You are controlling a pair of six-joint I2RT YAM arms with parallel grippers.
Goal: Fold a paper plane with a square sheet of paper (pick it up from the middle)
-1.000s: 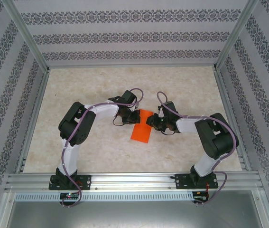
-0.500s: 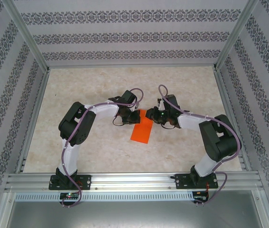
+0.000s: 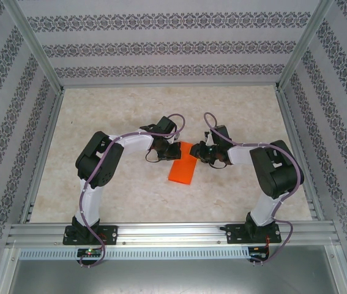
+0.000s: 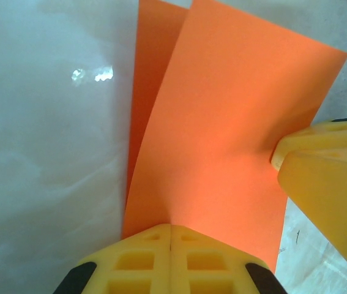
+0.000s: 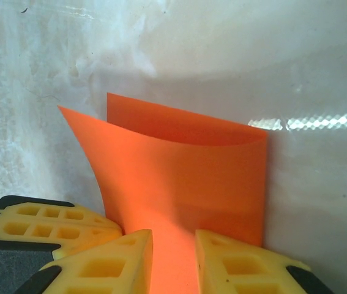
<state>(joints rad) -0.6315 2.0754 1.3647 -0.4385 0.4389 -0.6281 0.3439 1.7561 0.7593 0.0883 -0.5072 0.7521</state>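
Showed, from above, the square sheet of paper at centre frame on the pale mottled table, doubled over into an orange rectangle and not yet any dart shape. Found the left gripper at bottom centre of its own wrist view, pinched tight on an edge of the sheet, with both layers fanning up and apart toward the top of frame. Found the right gripper at bottom centre of its wrist view, slightly parted, straddling the sheet just beside the left one without clamping it. Judged the step in hand to be flattening the first half fold. Called for keeping the left pinch firm as an anchor, easing the loose upper layer down until the edges matched, then pressing along the fold rather than tugging, since such thin paper would likely buckle or skew. Called also for closing the right fingers only once both layers lay square. Counted one sheet in two visible layers, two arms, two grippers, one table.
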